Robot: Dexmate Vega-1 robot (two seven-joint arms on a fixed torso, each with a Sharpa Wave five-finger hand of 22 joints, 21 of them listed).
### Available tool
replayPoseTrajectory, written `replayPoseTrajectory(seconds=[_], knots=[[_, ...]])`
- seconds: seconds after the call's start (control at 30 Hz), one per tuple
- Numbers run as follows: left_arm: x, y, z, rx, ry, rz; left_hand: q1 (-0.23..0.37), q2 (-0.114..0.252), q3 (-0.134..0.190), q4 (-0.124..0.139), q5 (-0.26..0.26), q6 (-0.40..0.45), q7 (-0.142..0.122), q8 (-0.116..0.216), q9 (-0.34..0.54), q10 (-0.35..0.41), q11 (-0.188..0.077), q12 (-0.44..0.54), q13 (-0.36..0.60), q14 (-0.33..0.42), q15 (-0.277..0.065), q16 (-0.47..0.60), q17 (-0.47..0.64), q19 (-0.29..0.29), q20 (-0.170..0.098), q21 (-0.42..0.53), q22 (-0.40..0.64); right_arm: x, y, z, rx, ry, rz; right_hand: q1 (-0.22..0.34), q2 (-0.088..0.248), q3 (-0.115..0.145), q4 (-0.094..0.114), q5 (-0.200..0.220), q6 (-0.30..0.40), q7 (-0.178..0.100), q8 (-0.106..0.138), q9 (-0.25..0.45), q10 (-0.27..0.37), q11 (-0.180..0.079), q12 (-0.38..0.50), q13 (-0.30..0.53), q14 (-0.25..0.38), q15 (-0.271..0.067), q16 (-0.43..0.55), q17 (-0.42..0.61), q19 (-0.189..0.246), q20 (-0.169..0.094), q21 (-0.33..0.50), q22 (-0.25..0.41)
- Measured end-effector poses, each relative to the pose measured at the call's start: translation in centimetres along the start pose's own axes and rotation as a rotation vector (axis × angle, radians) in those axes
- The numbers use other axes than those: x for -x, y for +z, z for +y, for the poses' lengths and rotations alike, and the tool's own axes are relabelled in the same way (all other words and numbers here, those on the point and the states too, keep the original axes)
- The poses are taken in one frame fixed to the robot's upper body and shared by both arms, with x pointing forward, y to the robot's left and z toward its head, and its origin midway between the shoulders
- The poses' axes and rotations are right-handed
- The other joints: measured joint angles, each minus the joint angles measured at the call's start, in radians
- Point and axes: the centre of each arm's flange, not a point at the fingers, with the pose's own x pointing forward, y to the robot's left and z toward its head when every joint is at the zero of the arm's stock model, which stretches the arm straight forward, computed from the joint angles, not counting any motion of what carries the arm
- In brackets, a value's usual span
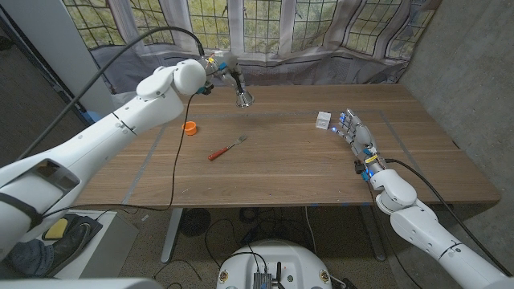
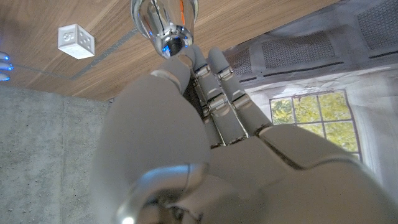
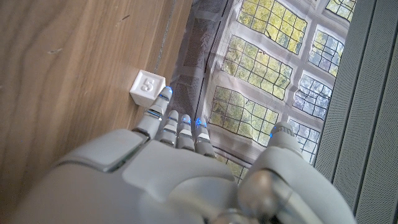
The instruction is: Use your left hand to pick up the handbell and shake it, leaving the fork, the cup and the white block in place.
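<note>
Head view: left robot hand (image 1: 218, 64) holds handbell (image 1: 242, 94) above table (image 1: 281, 168).

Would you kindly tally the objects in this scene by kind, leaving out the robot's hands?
Handbell: 1
Fork: 1
Cup: 1
White block: 1
Total: 4

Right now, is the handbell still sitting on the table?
No: in the head view the left hand holds the handbell up above the table, mouth pointing down, clear of the wood.
</note>
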Motion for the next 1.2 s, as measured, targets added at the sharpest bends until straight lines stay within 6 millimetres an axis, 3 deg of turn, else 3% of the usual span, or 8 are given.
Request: replayPoseTrajectory(seconds=[0.3, 1.2], knots=[[-1.6, 0.6, -0.8, -0.021, -0.031, -0.010, 0.005, -0.005, 0.000, 0.000, 0.000, 0.000, 0.000, 0.000, 0.000, 0.000, 0.000, -0.003, 0.000, 0.000, 0.000, 0.000, 0.004, 0.000, 0.000, 0.007, 0.000, -0.1, -0.1, -0.2, -0.001, -0.005, -0.002, 0.000, 0.000, 0.000, 0.000, 0.000, 0.000, 0.000, 0.000, 0.000, 0.000, 0.000, 0.000, 0.000, 0.000, 0.000, 0.000, 0.000, 0.000, 0.000, 0.000, 0.000], [-6.1, 1.7, -6.0, -0.101, -0.087, 0.000, 0.002, -0.002, 0.000, 0.000, 0.002, 0.002, 0.002, -0.008, 0.000, 0.000, 0.000, 0.000, 0.000, 0.000, 0.000, -0.004, 0.005, -0.011, 0.000, 0.018, -0.005, -0.6, 0.1, -0.4, -0.004, -0.016, -0.010, 0.004, 0.004, 0.000, 0.000, 0.000, 0.000, 0.000, 0.000, 0.000, 0.000, 0.000, 0.000, 0.000, 0.000, 0.000, 0.000, 0.000, 0.000, 0.000, 0.000, 0.000]])
